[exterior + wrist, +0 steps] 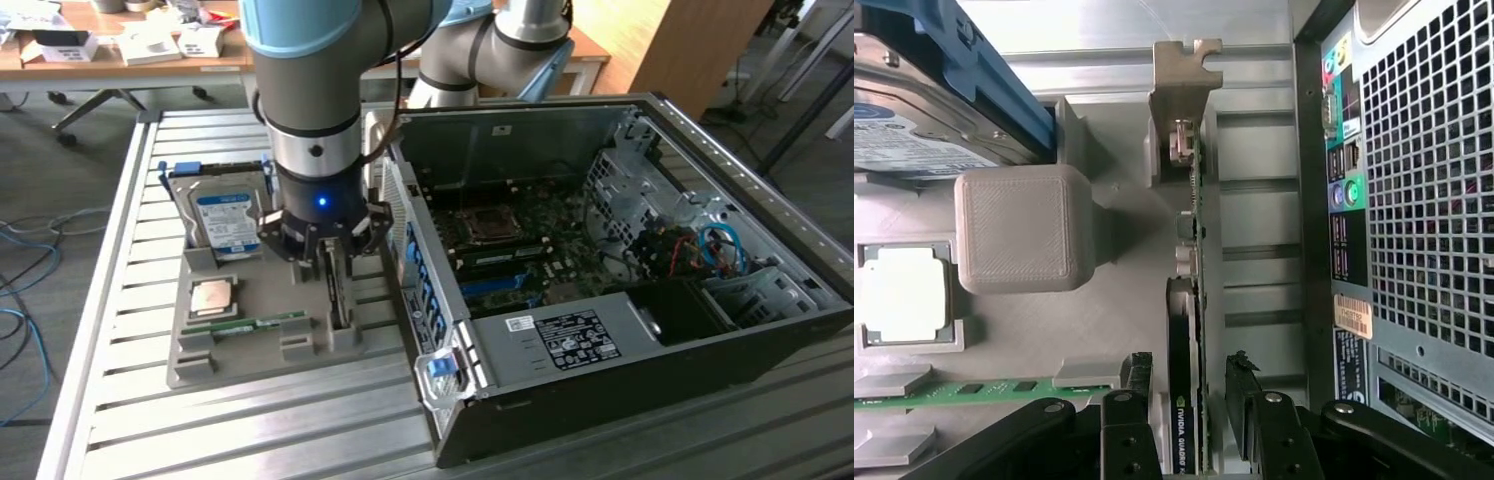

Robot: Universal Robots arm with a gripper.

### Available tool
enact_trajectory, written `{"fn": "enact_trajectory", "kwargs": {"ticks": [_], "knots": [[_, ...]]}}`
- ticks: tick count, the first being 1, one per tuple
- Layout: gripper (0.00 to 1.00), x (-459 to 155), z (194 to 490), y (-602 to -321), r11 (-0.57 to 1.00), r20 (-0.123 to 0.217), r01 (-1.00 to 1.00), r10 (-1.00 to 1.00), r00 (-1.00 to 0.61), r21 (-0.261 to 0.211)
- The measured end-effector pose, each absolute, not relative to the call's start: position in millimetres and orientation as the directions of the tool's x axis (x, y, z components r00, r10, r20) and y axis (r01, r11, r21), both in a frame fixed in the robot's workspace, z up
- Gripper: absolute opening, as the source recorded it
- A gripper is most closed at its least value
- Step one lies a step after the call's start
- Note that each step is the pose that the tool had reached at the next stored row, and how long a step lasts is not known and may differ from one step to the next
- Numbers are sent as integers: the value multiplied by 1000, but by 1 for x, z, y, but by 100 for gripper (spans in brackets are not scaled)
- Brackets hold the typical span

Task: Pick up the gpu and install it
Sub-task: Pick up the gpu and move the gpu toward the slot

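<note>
Straddling the gpu point(1185, 330), the robot's hand point(1189, 400) is released, with one finger on each side of the card and not gripping it. The gpu stands on edge in a grey tray point(254, 350) on the slatted desk point(134, 300), left of centre in the exterior view, beside the open computer case point(747, 200).

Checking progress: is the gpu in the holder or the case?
In the holder: gpu on edge, open end effector straddling it.
</note>
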State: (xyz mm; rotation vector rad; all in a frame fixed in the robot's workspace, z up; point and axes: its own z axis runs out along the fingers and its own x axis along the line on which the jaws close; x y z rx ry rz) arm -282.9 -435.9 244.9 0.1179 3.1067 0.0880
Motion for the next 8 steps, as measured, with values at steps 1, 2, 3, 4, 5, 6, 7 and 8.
{"fn": "enact_trajectory", "kwargs": {"ticks": [1, 2, 3, 4, 5, 6, 7, 8], "knots": [[43, -283, 244, -436, 996, -30, 75, 77, -997, 58], [43, -283, 243, -436, 996, -30, 75, 77, -997, 58], [43, -283, 242, -436, 996, -30, 75, 77, -997, 58], [43, -283, 241, -436, 996, -30, 75, 77, -997, 58], [43, -283, 240, -436, 996, -30, 75, 77, -997, 58], [43, -283, 239, -436, 996, -30, 75, 77, -997, 58], [43, -283, 238, -436, 996, -30, 75, 77, -997, 58], [43, -283, 238, -436, 996, -30, 75, 77, -997, 58]]}}
